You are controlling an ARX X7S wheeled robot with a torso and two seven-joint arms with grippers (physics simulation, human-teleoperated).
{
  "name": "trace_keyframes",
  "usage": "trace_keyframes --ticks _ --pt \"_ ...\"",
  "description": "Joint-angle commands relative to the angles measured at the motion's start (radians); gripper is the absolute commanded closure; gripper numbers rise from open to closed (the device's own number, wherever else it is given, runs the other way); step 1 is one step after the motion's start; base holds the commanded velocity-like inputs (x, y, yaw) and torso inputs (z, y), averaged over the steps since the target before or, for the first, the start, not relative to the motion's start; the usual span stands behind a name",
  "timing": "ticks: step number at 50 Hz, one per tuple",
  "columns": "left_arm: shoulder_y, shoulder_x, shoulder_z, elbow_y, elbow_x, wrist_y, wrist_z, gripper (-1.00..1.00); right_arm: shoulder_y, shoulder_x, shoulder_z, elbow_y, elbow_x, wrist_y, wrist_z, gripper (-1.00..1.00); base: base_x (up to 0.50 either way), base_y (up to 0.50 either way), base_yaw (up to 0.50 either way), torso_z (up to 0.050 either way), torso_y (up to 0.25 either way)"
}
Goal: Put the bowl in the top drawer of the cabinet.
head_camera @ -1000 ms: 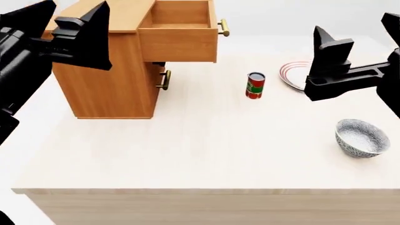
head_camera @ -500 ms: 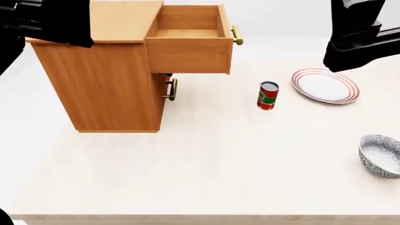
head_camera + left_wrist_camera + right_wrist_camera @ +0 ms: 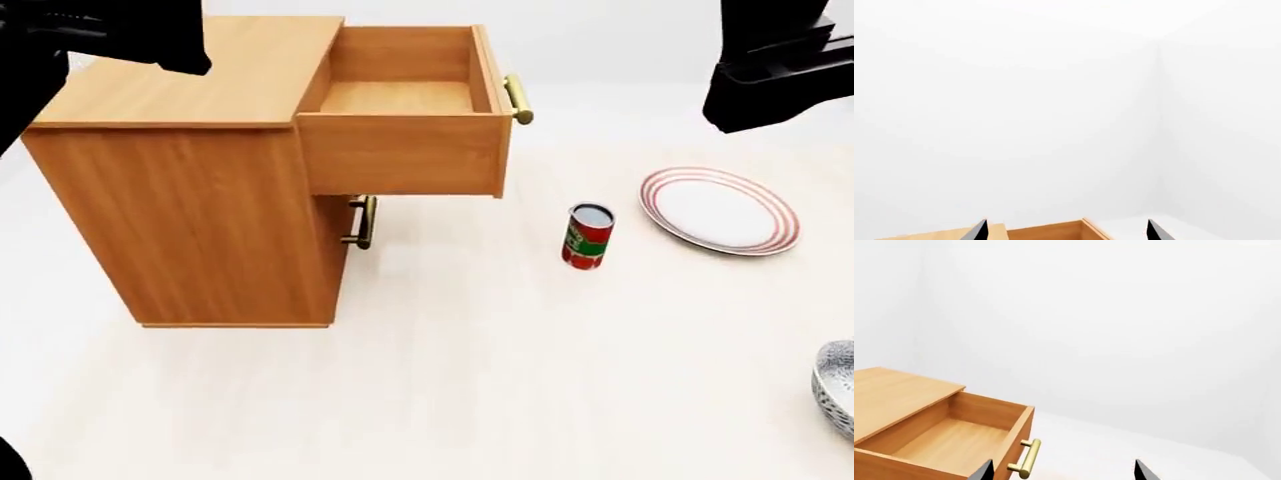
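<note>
Red-and-green label wraps the can (image 3: 587, 237); its writing is unreadable.

Left arm (image 3: 94, 35) raised high at head view's upper left corner, dark, mostly cut off by frame. Right arm (image 3: 781, 60) raised at upper right, also cropped. Left gripper (image 3: 1064, 230): two dark fingertips spread wide apart, nothing between. Right gripper (image 3: 1062, 471): fingertips likewise spread, empty. Both held up, touching nothing.
</note>
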Motion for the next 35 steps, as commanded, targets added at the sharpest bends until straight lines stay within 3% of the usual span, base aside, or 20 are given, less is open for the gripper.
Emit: trace_keyframes --ticks 1,21,35 --pt "-0.024 -0.006 0.014 -0.001 -0.001 0.000 -0.002 -1.00 0.023 -0.002 -0.020 0.012 0.005 0.006 -0.002 -1.00 0.30 0.00 0.00 0.000 0.000" --pt "0.016 -0.050 -0.024 0.029 -0.079 -0.031 -0.059 -1.00 0.023 0.004 -0.041 0.018 0.016 0.002 -0.007 -1.00 0.31 0.00 0.00 0.000 0.001" --pt "0.004 -0.113 -0.069 0.039 -0.273 -0.089 -0.207 -1.00 0.019 0.001 -0.060 0.021 0.018 -0.003 -0.007 -1.00 0.31 0.00 0.00 0.000 0.001"
